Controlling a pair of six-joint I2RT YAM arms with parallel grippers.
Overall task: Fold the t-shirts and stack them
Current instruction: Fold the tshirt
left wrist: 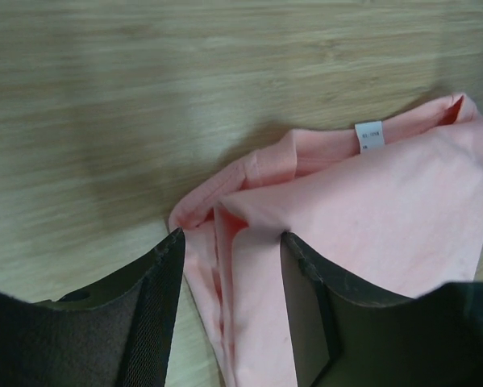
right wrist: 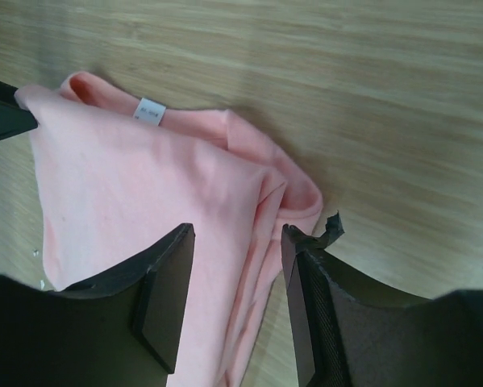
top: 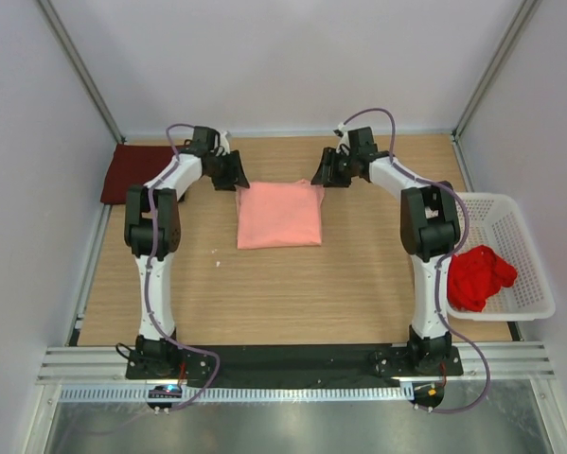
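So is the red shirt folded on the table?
No, the red shirt lies crumpled in the white basket.

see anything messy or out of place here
The red shirt is crumpled and lies inside the basket. The maroon shirt seems to overhang the far left edge of the table. The pink shirt lies folded mid-table, its far corners slightly bunched.

wooden table, white basket (perforated plastic)
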